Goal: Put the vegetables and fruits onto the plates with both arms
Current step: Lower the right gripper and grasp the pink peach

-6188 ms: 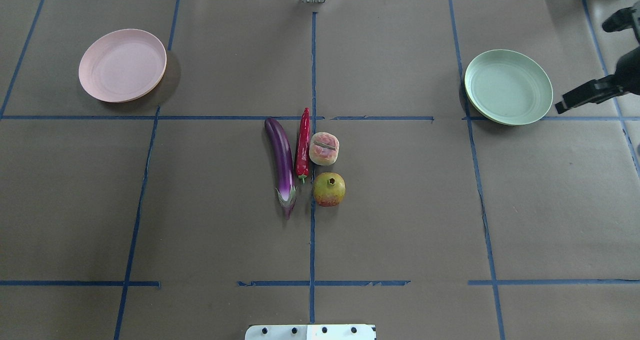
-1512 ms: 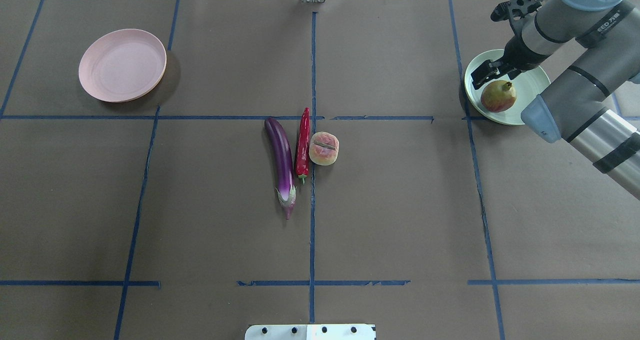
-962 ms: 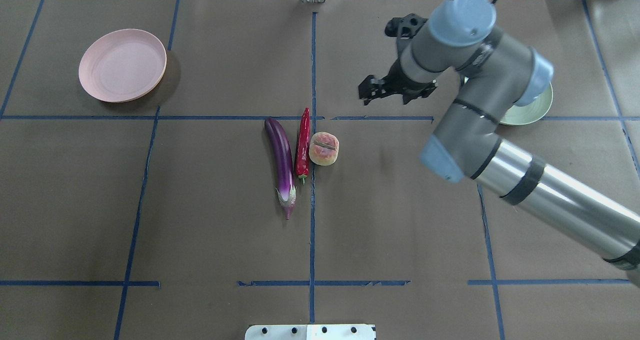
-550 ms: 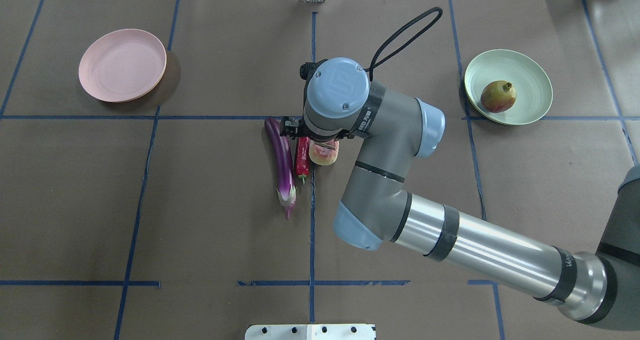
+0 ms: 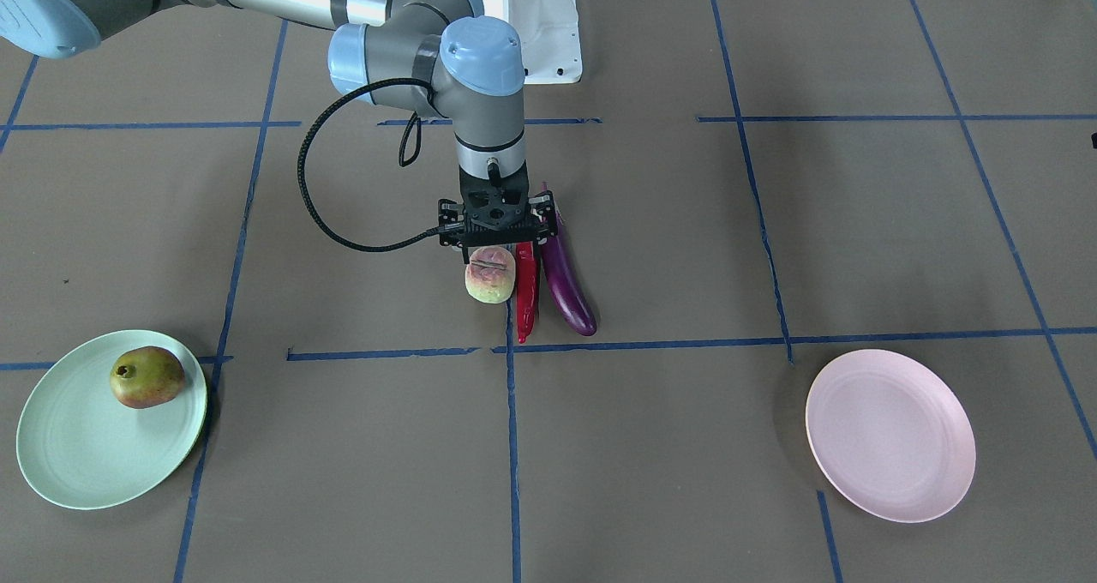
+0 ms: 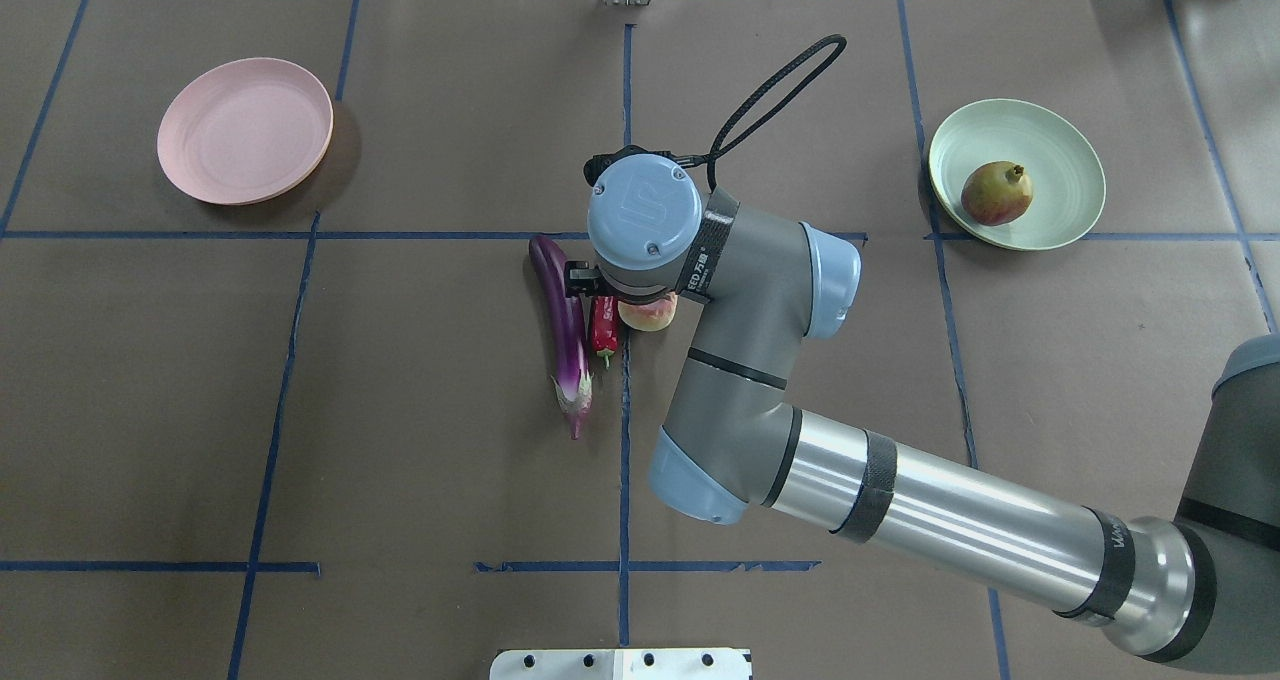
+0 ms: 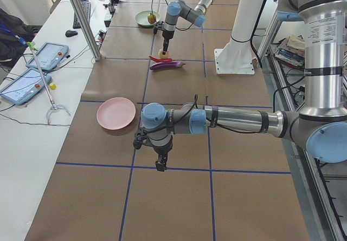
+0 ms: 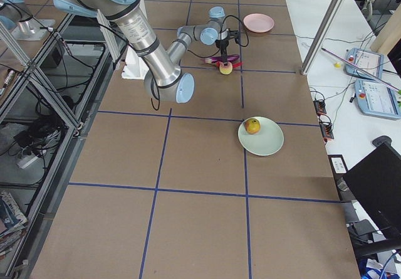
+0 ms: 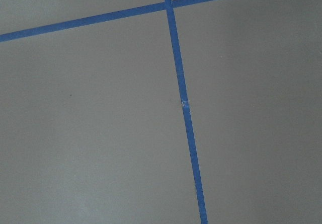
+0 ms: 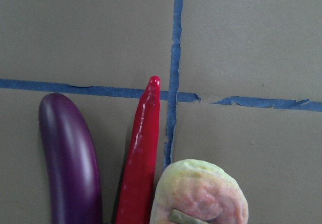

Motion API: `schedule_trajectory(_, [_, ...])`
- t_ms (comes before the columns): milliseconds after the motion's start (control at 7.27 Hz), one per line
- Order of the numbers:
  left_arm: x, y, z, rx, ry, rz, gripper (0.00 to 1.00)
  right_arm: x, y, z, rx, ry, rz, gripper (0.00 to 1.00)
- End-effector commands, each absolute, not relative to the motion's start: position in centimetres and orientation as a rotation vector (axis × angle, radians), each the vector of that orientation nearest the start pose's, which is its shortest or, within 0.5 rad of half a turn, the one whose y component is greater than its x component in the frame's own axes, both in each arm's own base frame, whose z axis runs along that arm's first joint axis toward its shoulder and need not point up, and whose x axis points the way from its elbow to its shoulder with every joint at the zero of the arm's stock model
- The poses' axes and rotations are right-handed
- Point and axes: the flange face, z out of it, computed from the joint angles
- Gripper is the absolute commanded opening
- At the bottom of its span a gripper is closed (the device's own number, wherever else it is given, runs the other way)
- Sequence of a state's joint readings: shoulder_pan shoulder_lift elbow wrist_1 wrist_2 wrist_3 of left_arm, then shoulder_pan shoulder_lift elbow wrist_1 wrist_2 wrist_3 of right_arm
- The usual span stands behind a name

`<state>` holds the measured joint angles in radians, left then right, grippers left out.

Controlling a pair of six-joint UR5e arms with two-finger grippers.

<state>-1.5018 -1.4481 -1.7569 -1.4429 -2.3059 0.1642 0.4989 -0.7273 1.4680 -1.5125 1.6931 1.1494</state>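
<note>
My right gripper point(image 5: 497, 238) hangs open just above the pale pink-and-green peach-like fruit point(image 5: 490, 276), jaws spread to either side of it and empty. The red chili point(image 5: 525, 296) and the purple eggplant point(image 5: 567, 287) lie side by side against the fruit. In the right wrist view the fruit point(image 10: 198, 194), the chili point(image 10: 141, 163) and the eggplant point(image 10: 70, 158) fill the lower half. The green-and-red fruit point(image 6: 996, 192) lies on the mint green plate point(image 6: 1060, 145). The pink plate point(image 6: 245, 130) is empty. My left gripper point(image 7: 160, 164) shows only in the exterior left view; it is open.
Blue tape lines cross the brown paper table cover. The right arm's black cable loop point(image 6: 770, 90) arches over the table beyond the wrist. The white base block point(image 5: 548, 26) sits at the robot's edge. The left wrist view shows only bare paper and tape.
The green-and-red fruit went from the table centre onto the green plate. The right arm then swung from that plate to the centre and has shifted slightly over the peach-like fruit.
</note>
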Motion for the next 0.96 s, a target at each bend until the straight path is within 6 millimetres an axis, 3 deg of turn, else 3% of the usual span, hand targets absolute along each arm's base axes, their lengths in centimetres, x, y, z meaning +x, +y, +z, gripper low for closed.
schedule_trajectory(0, [-3.6, -43.8, 64.0, -0.028, 0.739, 0.198, 1.0, -60.4, -46.5, 19.4, 0.238, -0.737, 0.021, 1.0])
schedule_trajectory(412, [-3.6, -43.8, 64.3, -0.029, 0.74, 0.198, 1.0, -61.9, -46.5, 20.7, 0.224, -0.714, 0.015, 0.97])
schedule_trajectory(550, [-3.6, -43.8, 64.3, -0.028, 0.739, 0.198, 1.0, -61.9, -46.6, 20.5, 0.227, -0.724, 0.018, 0.64])
schedule_trajectory(688, [-3.6, -43.8, 64.3, -0.027, 0.738, 0.199, 1.0, -61.7, -46.5, 19.8, 0.232, -0.741, 0.015, 0.02])
schedule_trajectory(825, [-3.6, -43.8, 64.3, -0.025, 0.738, 0.199, 1.0, -60.5, -47.0, 18.6, 0.244, -0.765, 0.024, 0.0])
